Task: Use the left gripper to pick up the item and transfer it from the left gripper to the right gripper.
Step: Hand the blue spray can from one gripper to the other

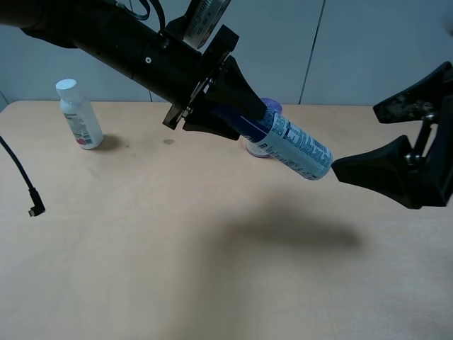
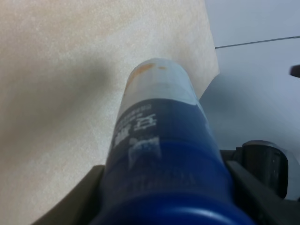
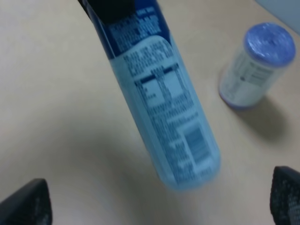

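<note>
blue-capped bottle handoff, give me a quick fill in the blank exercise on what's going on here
1. The left gripper is shut on the item at its ____ end.
2. The right gripper, near the item's base, has its jaws ____.
3. The short container on the table has a ____ top.
4. The white bottle stands ____ on the table.

Missing words: cap; open; purple; upright

So the left end effector (image 1: 251, 122) is raised, clamped on the bottle (image 1: 301, 149), angled toward the right end effector (image 1: 355, 138), whose jaws are spread wide.
</note>
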### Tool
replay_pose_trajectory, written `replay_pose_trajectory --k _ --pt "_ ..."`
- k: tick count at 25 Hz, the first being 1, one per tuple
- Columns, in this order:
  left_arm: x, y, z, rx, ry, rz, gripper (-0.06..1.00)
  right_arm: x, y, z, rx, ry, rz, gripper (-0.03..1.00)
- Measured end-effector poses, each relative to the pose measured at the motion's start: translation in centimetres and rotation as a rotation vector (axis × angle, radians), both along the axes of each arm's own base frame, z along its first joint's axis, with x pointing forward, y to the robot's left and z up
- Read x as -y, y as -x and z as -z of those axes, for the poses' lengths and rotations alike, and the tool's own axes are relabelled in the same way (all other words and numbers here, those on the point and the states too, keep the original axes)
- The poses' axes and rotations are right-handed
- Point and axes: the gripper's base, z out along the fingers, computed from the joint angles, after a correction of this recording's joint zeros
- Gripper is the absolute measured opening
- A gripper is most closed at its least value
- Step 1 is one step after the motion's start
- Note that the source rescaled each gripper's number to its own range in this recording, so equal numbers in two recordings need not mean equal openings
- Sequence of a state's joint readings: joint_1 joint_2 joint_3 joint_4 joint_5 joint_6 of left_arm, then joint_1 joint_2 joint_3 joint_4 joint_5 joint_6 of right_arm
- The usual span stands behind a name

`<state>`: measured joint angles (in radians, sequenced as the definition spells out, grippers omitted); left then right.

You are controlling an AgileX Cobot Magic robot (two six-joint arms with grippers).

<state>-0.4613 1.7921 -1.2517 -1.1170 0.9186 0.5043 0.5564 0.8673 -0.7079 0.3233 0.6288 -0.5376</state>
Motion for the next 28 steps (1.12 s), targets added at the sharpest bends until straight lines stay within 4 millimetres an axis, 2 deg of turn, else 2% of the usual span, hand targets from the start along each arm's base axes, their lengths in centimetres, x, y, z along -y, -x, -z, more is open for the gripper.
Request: replay_pose_trajectory --k 11,22,28 --pt "0.0 0.0 0.0 -0.001 0.003 -0.002 0.01 -4.4 -3.1 3.0 0.075 0.103 -0.116 1.00" --pt "0.0 0.0 0.0 -0.001 0.003 -0.002 0.01 -6.1 -5.9 6.4 0.066 0.187 -0.112 1.00" --pt "0.0 0.0 0.0 -0.001 0.003 -0.001 0.01 -6.4 -6.4 6.9 0.065 0.180 -0.098 1.00"
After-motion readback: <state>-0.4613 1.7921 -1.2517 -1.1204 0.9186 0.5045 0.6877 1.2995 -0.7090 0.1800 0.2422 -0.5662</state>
